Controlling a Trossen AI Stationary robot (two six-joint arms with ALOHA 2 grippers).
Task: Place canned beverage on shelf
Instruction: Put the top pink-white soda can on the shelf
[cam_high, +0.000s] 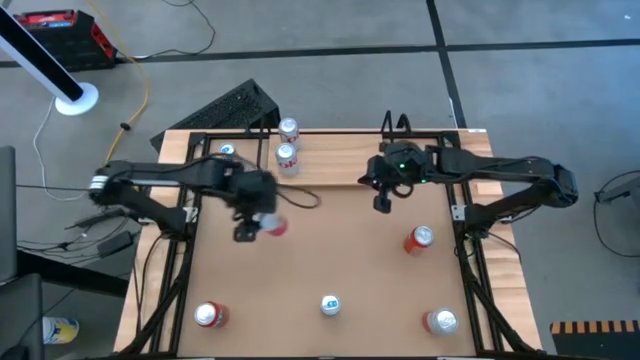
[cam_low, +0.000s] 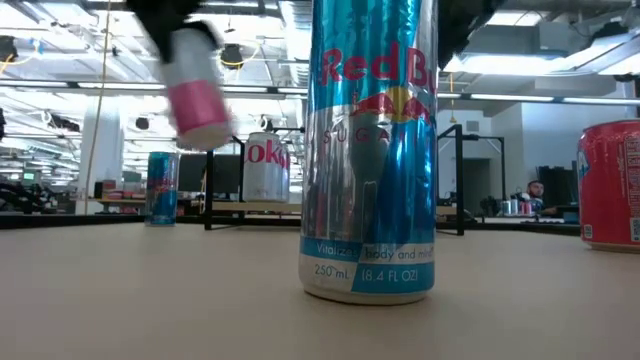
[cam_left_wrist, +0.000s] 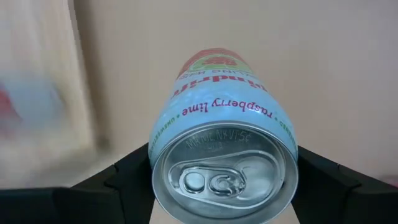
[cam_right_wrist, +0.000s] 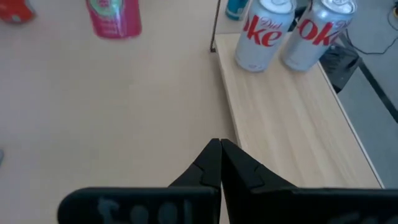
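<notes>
The brown surface filled the frame, and along its far edge ran the shelf, a pale wood plank in a thin black rod frame. Not everything here was placed off that shelf.

The left arm reached in from the side just in front of the shelf, toward its left end, and the left gripper was clamped on a raspberry lime can, pink and white, fingers on either side of its body. In the low view that can hung tilted, clear of the surface. So the can was in the air, near the shelf but not on it.

The right arm waited just in front of the shelf's right half, the right gripper squeezed fully closed on nothing, its tips together above the plank's near edge.

On the shelf's left part stood two Diet Coke cans, upright and just beside each other, and a blue can stood at the shelf's far left end.

Well in front of the shelf, a Red Bull Sugarfree can stood upright at the near edge of the surface, with a red can and another toward the near corners. One more red can stood nearer the shelf, on the right.
</notes>
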